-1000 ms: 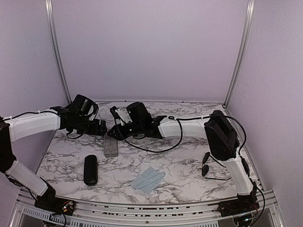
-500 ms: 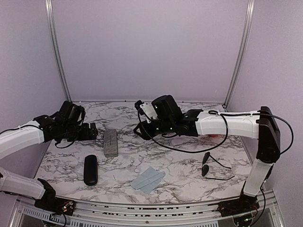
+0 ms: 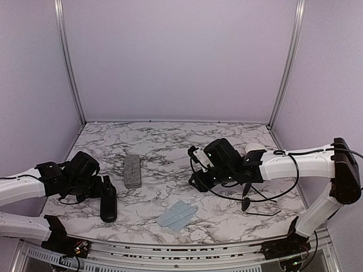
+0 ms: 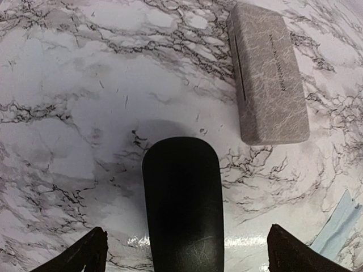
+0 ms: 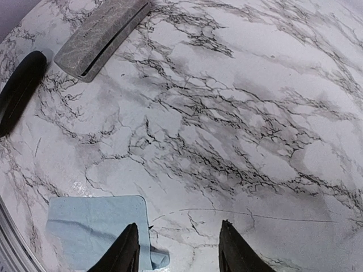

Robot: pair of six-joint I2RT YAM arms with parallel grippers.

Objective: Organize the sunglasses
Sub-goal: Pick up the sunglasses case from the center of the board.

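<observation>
1. Over on the right side of the desk (image 3: 170, 141), one pair of sunglasses (image 3: 246, 202) lies flat. Its dark lenses face the middle and its thin arms trail off toward the right edge. I can pick out only that one pair from where I stand.
2. Now the right tool (image 3: 196, 182) hovers low over bare marble, its fingers (image 5: 126, 249) spread with nothing between them. It is released.
3. That tool points toward the desk's centre, so the sunglasses sit behind its tip, just beside and partly under the right arm (image 3: 283, 165). To my eye it must back up and swing toward the right edge before it can close across the frame.
4. Across the way, the left tool (image 3: 106, 186) has its jaws wide apart — straddling the glossy black case (image 4: 181, 209), not closed on it. The grey case (image 4: 270, 73) lies just beyond, with a blue cloth (image 5: 93, 226) nearer the front.
5. Nearer arm? The right one, plainly — the left is well apart from the sunglasses.
</observation>
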